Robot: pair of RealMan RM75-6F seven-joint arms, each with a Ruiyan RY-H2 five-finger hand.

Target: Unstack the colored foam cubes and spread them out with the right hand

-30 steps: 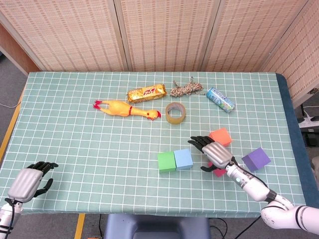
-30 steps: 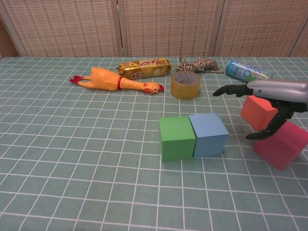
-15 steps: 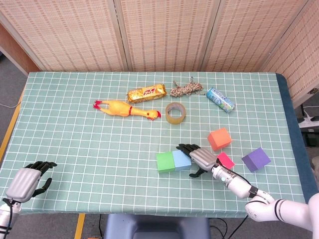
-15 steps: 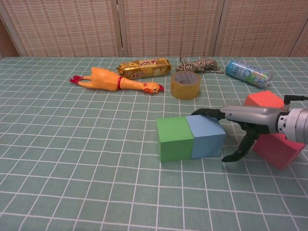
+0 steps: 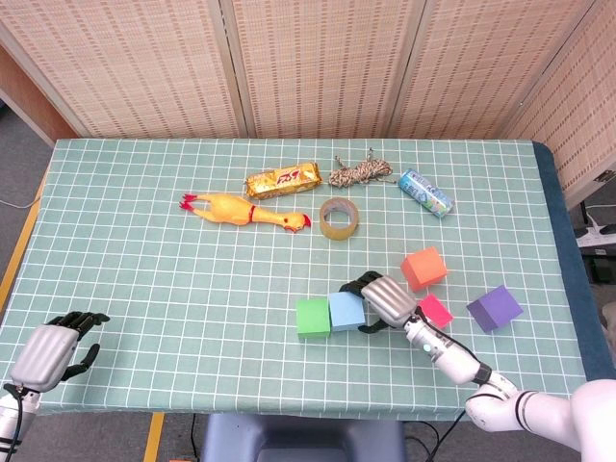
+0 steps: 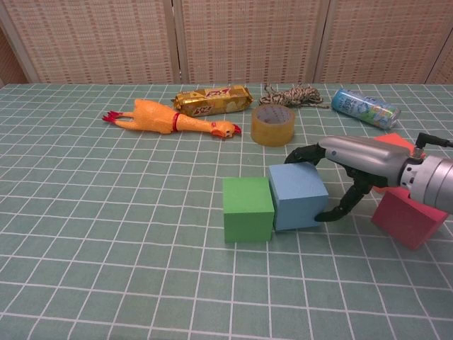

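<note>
At the near left corner of the table, the left robot hand hovers with its fingers loosely curled and apart, and it holds nothing.

Further right, on the far half of the table, a rubber chicken lies on its side. A snack bar in gold wrapper is just behind it. To the right there is a tape roll, then a bundle of rope at the far side, and a can lying on its side.

In the near middle, the green cube and the blue cube stand on the table side by side, touching each other. The green one is on the left.

The right robot hand is at the blue cube. Its fingers curve over the cube's far top edge, and its thumb reaches to the cube's near right side, so the hand grips the blue cube loosely.

Right of the hand, the orange cube stands a bit farther back, and the red cube lies near the wrist. In the chest view the arm partly hides the orange cube. The purple cube is at the right, apart from the others. No cube is on another one.
</note>
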